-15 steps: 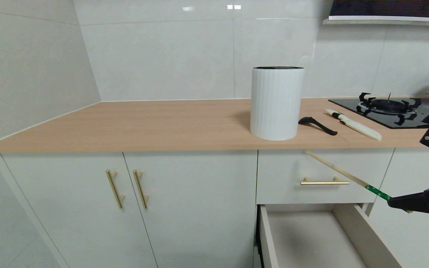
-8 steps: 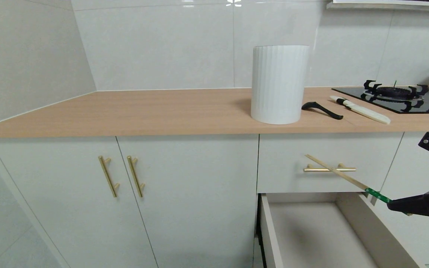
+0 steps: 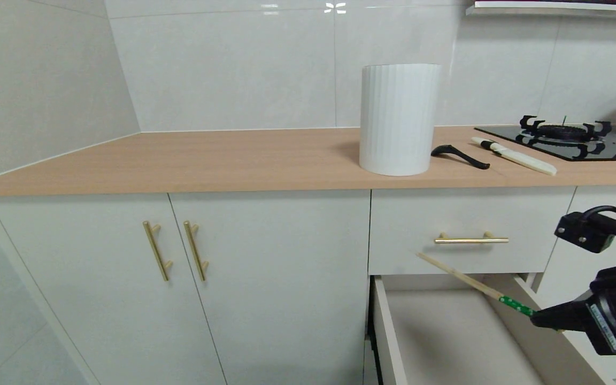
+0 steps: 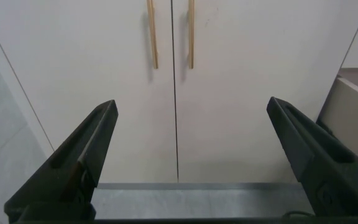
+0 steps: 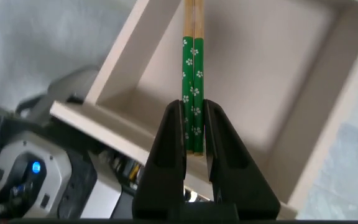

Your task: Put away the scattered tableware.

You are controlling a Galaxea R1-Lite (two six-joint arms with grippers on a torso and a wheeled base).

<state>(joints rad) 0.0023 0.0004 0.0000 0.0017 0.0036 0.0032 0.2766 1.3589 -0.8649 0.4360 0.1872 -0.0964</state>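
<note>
Right gripper (image 5: 194, 118) fingers pinching chopsticks (image 3: 474, 283) over open drawer (image 3: 386, 331), drawer front cut off, left gripper (image 4: 191, 106) fingers spread

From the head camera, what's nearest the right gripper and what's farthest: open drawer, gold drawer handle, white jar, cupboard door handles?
Starting from the right gripper, which holds the chopsticks:
1. Open drawer, just beneath it.
2. Gold drawer handle, above, on the shut drawer.
3. White jar, up on the counter.
4. Cupboard door handles, far to the left.

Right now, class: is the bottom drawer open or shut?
Open: the bottom drawer is pulled out, its inside visible; the top drawer above sits flush.
</note>
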